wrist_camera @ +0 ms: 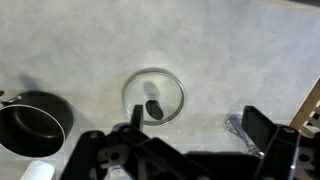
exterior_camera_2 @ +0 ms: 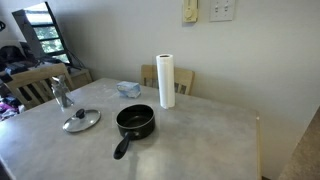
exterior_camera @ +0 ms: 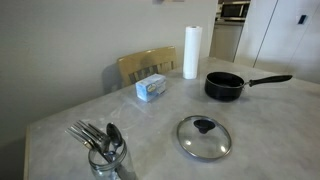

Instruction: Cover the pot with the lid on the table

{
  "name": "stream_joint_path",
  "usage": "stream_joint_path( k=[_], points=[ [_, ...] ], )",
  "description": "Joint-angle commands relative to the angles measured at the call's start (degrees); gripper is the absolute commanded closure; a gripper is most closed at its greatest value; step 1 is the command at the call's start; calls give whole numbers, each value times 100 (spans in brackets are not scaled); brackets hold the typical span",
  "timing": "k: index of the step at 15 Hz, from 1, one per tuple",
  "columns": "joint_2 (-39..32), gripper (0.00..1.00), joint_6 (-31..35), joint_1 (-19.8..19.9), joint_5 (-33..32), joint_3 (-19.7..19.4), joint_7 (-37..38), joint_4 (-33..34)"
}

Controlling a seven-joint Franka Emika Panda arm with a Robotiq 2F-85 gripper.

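The black pot (exterior_camera: 225, 86) with its long straight handle stands uncovered on the grey stone-look table (exterior_camera: 270, 130). It shows in both exterior views (exterior_camera_2: 135, 122) and at the left edge of the wrist view (wrist_camera: 35, 120). The glass lid (exterior_camera: 204, 137) with a black knob lies flat on the table beside the pot (exterior_camera_2: 81, 119). In the wrist view the lid (wrist_camera: 154, 95) lies below and just ahead of my gripper (wrist_camera: 200, 125), which is open, empty and well above the table (wrist_camera: 230, 50). The arm is out of both exterior views.
A white paper towel roll (exterior_camera: 191, 52) (exterior_camera_2: 166, 80) stands behind the pot. A blue and white box (exterior_camera: 152, 88) (exterior_camera_2: 128, 89) lies near the far edge. A glass jar of cutlery (exterior_camera: 105, 150) (exterior_camera_2: 62, 92) (wrist_camera: 240, 128) stands near the lid. A wooden chair (exterior_camera: 145, 65) is at the table's edge.
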State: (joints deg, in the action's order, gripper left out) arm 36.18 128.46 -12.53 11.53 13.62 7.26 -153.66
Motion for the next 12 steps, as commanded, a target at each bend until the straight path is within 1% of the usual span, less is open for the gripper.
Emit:
stream_joint_path(
  k=[1,4,6,8,9,10,12],
  points=[
    [-93,0,430,-92,-208,-113,-389,-181],
    [-533,0,775,-236,-454,-430,-1470,-181],
    [-905,0,938,-394,-422,-733,-2223,-91],
    [-1320,0,1430,-582,-278,-1027,-3037,-81],
    [-793,0,1014,-423,-392,-798,-2389,-181],
    [-972,0,1197,-481,-366,-910,-2664,-178],
    [-1211,0,1341,-518,-349,-984,-2861,-151]
  ],
)
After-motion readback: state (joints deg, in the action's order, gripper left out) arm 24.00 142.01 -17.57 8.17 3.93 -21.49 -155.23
